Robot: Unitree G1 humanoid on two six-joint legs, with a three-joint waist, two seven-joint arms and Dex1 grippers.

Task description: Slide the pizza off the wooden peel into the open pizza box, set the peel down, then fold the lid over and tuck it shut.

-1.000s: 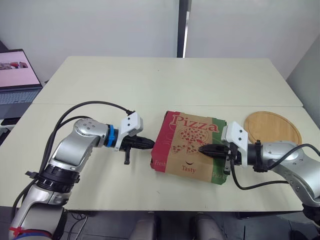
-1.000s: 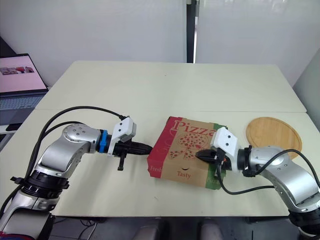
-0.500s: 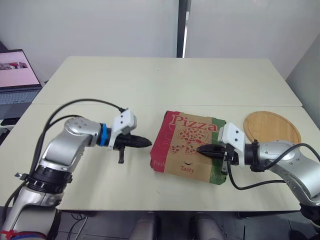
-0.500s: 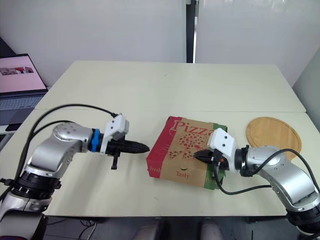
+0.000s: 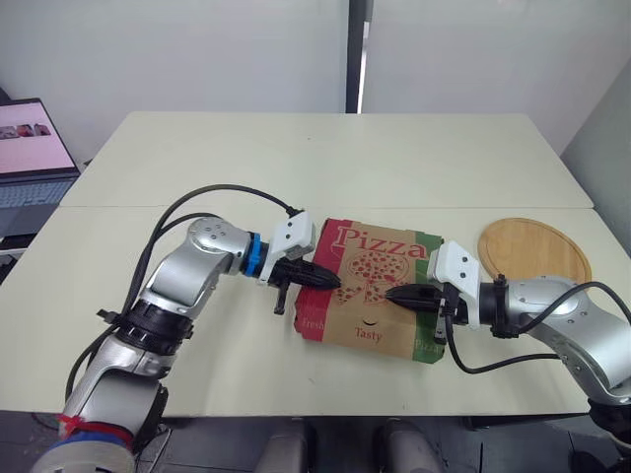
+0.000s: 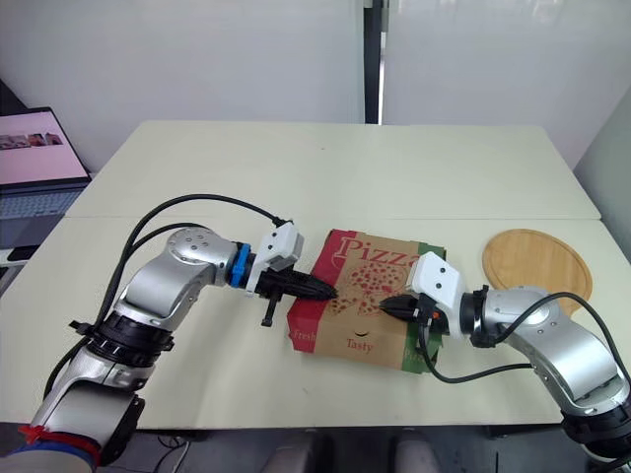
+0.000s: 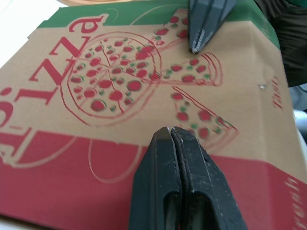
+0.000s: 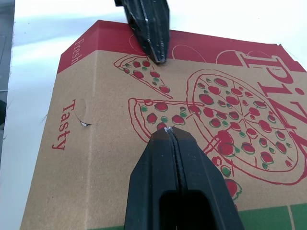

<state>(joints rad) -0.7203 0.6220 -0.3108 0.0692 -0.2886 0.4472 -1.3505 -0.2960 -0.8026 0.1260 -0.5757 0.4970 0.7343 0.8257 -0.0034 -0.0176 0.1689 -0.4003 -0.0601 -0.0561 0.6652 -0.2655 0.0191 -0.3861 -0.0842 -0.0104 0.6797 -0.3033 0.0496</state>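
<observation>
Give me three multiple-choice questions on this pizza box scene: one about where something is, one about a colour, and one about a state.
1. Where is the wooden peel?
A. On the table, to the robot's right of the pizza box
B. On top of the box
C. Held in a gripper

2. What colour is the word "Pizza" on the lid?
A. Blue
B. Black
C. Red

3. How is the lid?
A. Standing open
B. Folded down over the box
C. Torn off

Answers:
1 A: the peel lies flat on the table beside the box.
2 C: the lettering is red.
3 B: the printed lid lies flat over the box, with the left gripper and the right gripper above it, fingers shut.
</observation>
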